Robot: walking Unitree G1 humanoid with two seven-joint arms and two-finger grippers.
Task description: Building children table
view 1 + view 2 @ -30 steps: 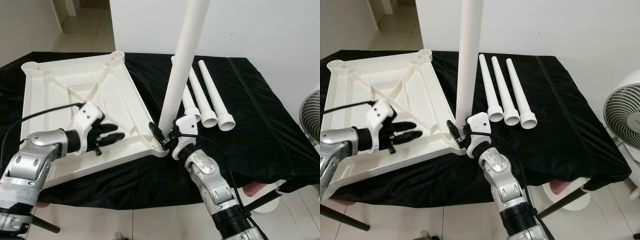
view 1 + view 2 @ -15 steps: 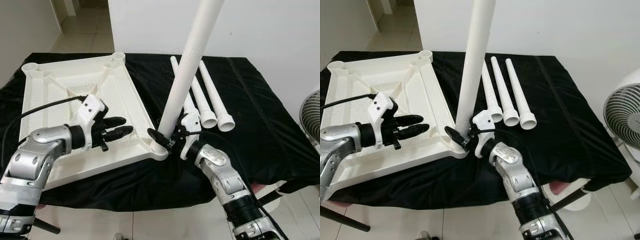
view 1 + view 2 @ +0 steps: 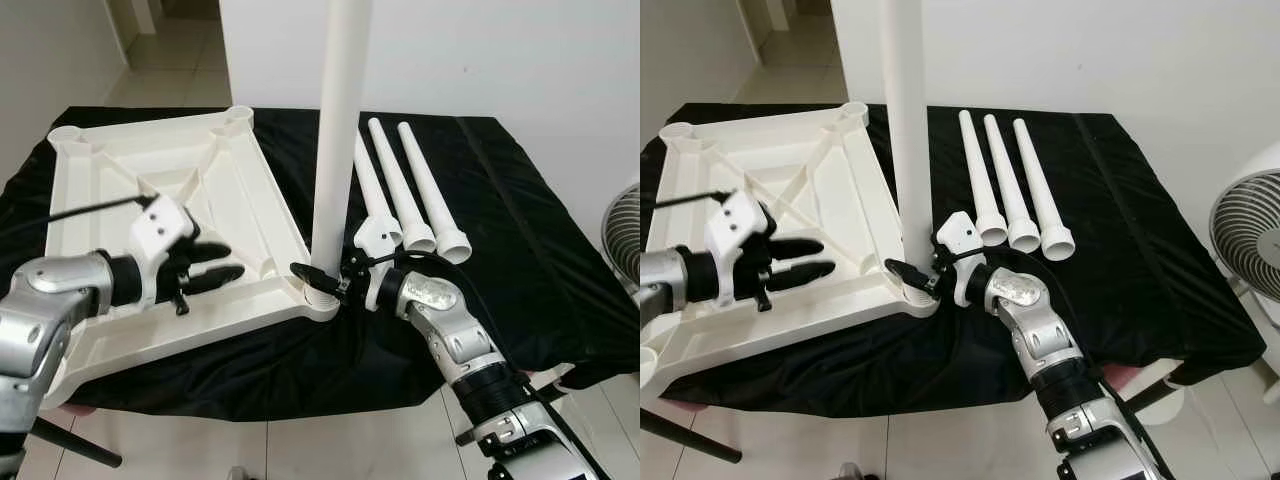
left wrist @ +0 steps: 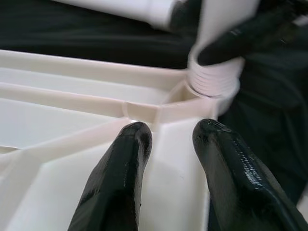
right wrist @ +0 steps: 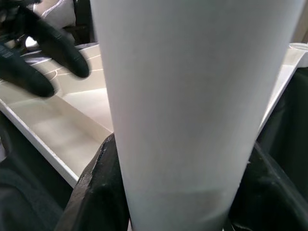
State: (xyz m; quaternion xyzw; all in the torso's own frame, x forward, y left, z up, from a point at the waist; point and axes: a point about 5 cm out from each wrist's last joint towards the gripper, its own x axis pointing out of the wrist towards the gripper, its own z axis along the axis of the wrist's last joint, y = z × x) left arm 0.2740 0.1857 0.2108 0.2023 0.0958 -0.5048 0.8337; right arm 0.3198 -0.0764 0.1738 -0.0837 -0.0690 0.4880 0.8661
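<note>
The white tabletop [image 3: 110, 190] lies upside down on the black cloth. One white leg [image 3: 338, 140] stands upright in the threaded corner socket [image 3: 322, 297] at the near right corner. My right gripper [image 3: 328, 277] is shut on the base of this leg; in the right wrist view the leg [image 5: 192, 96] sits between the black fingers [image 5: 96, 187]. My left gripper [image 3: 233, 260] is open and hovers over the underside of the tabletop, left of the socket. In the left wrist view its fingers [image 4: 115, 187] point at the socket [image 4: 214, 79].
Three loose white legs [image 3: 405, 195] lie side by side on the black cloth [image 3: 520, 230], right of the upright leg. A white fan [image 3: 1245, 230] stands off the table's right edge. Tiled floor shows below the front edge.
The leg has swung from leaning right to standing upright in the socket. My left gripper has drawn back a little to the left over the tabletop.
</note>
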